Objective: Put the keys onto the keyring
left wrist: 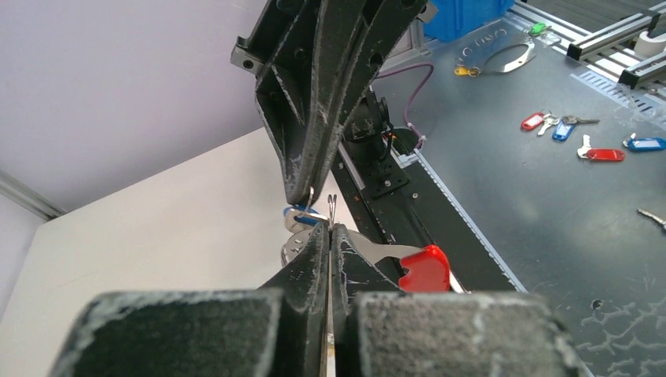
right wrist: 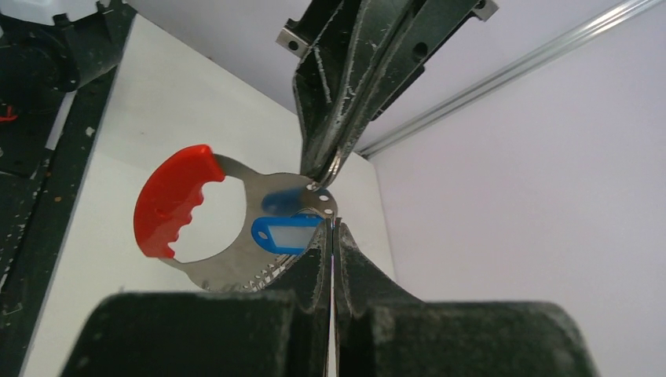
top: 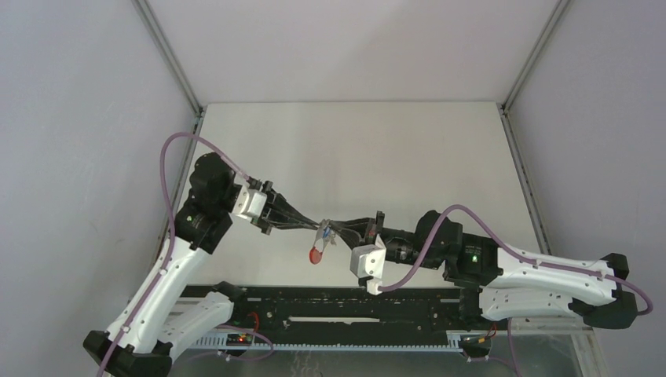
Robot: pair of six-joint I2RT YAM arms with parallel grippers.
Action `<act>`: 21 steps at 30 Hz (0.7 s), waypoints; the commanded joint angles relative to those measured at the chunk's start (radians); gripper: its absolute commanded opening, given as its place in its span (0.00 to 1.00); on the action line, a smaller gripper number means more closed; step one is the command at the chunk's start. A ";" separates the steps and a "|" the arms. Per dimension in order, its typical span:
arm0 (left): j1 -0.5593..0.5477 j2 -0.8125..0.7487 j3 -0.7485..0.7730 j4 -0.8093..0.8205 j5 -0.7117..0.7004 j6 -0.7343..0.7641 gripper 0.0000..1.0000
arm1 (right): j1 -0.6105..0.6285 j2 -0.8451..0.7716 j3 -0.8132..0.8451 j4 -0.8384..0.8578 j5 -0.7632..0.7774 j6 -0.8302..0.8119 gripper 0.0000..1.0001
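The keyring (top: pixel 316 253) hangs in the air over the table's front middle, a grey metal plate (right wrist: pixel 259 263) with a red band (right wrist: pixel 169 200). My left gripper (top: pixel 318 224) (left wrist: pixel 330 228) is shut on a thin wire clip (left wrist: pixel 333 204) at the keyring's top corner. My right gripper (top: pixel 336 230) (right wrist: pixel 332 224) meets it tip to tip and is shut too. The blue key tag (right wrist: pixel 287 233) (left wrist: pixel 302 214) lies against the plate right at the right gripper's fingertips, which seem to pinch its small ring (left wrist: pixel 312 195). The pads hide the grip itself.
A black rail (top: pixel 338 310) runs along the table's near edge. Below it, in the left wrist view, a dark surface holds several loose red and blue key tags (left wrist: pixel 605 154), another metal holder (left wrist: pixel 506 59) and a blue bin (left wrist: pixel 463 16). White walls enclose the table (top: pixel 353 149).
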State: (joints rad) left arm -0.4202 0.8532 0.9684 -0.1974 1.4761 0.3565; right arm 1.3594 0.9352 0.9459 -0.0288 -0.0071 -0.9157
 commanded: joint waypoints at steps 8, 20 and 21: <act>-0.025 -0.007 0.083 0.004 -0.029 -0.064 0.00 | 0.030 -0.008 0.027 0.087 0.067 -0.062 0.00; -0.038 -0.018 0.089 0.003 -0.057 -0.070 0.00 | 0.070 -0.010 0.027 0.054 0.085 -0.072 0.00; -0.039 -0.018 0.089 0.003 -0.058 -0.071 0.00 | 0.074 -0.011 0.027 0.052 0.084 -0.071 0.00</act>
State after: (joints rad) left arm -0.4503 0.8482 0.9916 -0.2050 1.4342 0.3073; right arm 1.4143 0.9333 0.9459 0.0109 0.0574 -0.9749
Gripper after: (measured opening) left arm 0.009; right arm 0.006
